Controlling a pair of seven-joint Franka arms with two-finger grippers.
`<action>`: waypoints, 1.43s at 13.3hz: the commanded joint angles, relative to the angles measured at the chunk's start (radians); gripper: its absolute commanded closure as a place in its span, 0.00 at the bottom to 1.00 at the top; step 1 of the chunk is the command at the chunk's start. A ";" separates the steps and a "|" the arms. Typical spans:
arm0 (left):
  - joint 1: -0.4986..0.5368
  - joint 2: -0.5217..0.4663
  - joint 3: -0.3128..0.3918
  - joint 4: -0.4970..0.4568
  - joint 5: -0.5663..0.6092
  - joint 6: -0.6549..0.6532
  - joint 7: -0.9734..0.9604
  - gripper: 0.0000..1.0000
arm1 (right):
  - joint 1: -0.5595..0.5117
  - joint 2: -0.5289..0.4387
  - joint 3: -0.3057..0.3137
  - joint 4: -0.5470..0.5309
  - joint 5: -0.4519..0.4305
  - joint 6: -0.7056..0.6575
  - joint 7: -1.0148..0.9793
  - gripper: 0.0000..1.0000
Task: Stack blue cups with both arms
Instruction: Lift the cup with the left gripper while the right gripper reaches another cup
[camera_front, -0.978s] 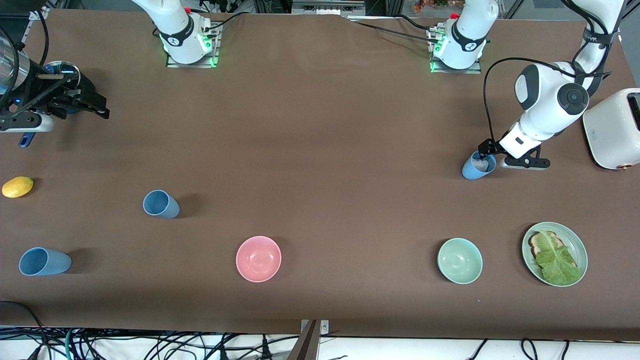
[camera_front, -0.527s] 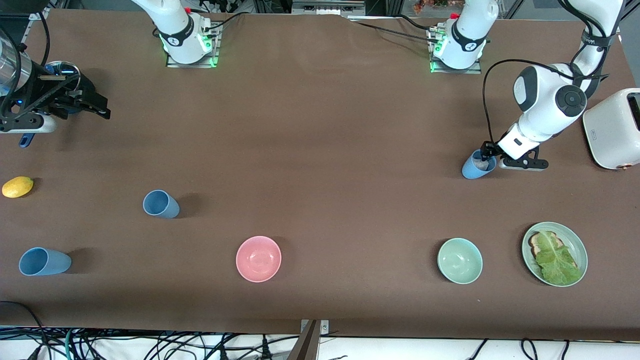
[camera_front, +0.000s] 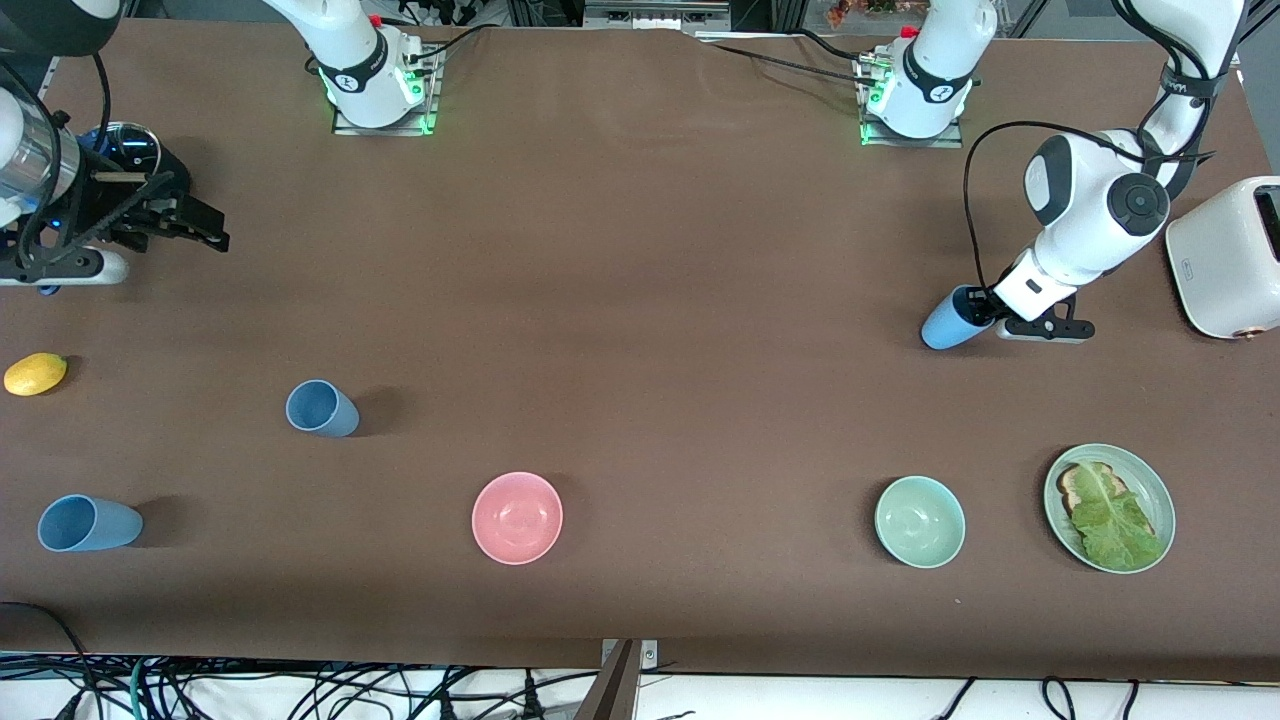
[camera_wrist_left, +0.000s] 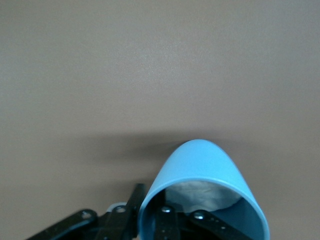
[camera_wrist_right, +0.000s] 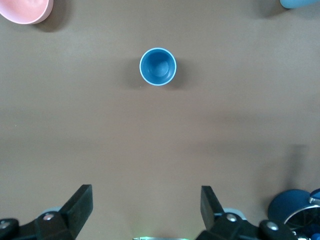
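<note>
We see a brown tabletop (camera_front: 640, 300) carrying two blue cups (camera_front: 322, 408) (camera_front: 88, 523), a pink bowl (camera_front: 517, 517), a green bowl (camera_front: 919, 521), a lemon (camera_front: 35, 373), a plate (camera_front: 1109, 494) and a white toaster (camera_front: 1225, 258)

front: looking down high, facing the bases | left wrist: hugging table (camera_wrist_left: 150, 60) | right wrist: sharing upright blue cup (camera_wrist_right: 158, 66) (camera_front: 320, 408)

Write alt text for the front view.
The left pincer is shut on the rim of a tilted blue cup near the toaster. The right pincer hangs open above its end of the brown table, with two more blue cups nearby.
</note>
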 joint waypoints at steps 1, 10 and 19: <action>-0.009 0.008 -0.001 -0.003 0.002 0.018 -0.039 1.00 | -0.001 0.061 -0.001 0.027 -0.015 0.037 -0.030 0.05; -0.033 -0.070 -0.021 0.016 0.002 -0.051 -0.106 1.00 | -0.024 0.240 -0.007 0.024 -0.019 0.244 -0.122 0.65; -0.182 -0.098 -0.028 0.203 -0.030 -0.296 -0.310 1.00 | -0.041 0.409 -0.007 0.100 0.017 0.370 -0.215 0.73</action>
